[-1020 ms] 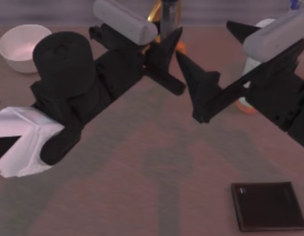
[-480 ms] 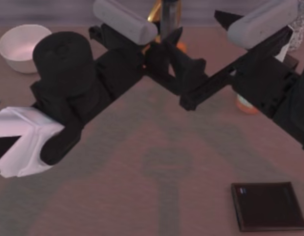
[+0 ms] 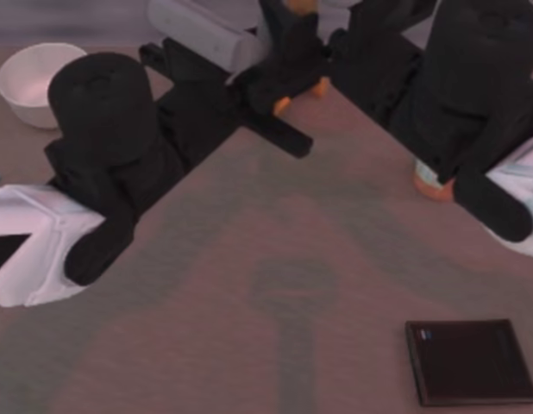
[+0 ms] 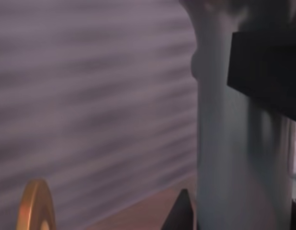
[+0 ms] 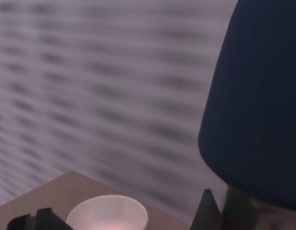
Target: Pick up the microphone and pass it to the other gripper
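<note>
The microphone is held upright at the back middle of the table. Its grey handle (image 4: pixel 244 143) fills the left wrist view and its navy foam head (image 5: pixel 258 96) looms in the right wrist view. The arms hide it in the top view. My left gripper (image 3: pixel 288 60) is shut on the handle, with one finger (image 4: pixel 184 213) pressed against its side. My right gripper (image 3: pixel 340 43) is open and has come up against the left one. One of its fingers (image 5: pixel 205 213) stands just beside the handle under the head. A black finger (image 4: pixel 267 67) of it crosses the handle higher up.
A white bowl (image 3: pixel 38 82) sits at the back left. A dark flat pad (image 3: pixel 471 360) lies at the front right. An orange and white object (image 3: pixel 430 181) shows under the right arm, and orange bits (image 3: pixel 279 105) show below the grippers. A striped wall stands behind the table.
My right arm has swung left and toward the back, bringing its open gripper onto the microphone. The left arm, still holding the microphone, has shifted slightly toward the back.
</note>
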Controlling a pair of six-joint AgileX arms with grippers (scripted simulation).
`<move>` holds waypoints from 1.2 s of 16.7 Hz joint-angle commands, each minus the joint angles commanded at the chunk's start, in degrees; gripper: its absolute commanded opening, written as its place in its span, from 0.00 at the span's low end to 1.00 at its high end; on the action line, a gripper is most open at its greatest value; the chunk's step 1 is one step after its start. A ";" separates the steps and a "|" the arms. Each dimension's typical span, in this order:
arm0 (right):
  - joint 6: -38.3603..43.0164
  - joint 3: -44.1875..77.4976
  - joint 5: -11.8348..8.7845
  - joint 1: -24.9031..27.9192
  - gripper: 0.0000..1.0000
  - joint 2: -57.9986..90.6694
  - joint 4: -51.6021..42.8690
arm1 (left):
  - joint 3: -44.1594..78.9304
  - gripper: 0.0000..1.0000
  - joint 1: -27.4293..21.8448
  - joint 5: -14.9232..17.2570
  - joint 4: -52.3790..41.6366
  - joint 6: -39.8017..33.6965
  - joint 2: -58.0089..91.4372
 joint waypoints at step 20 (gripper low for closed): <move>0.00 0.35 -0.01 -0.02 0.00 0.36 0.05 | 0.00 0.00 0.00 0.00 0.00 0.00 0.00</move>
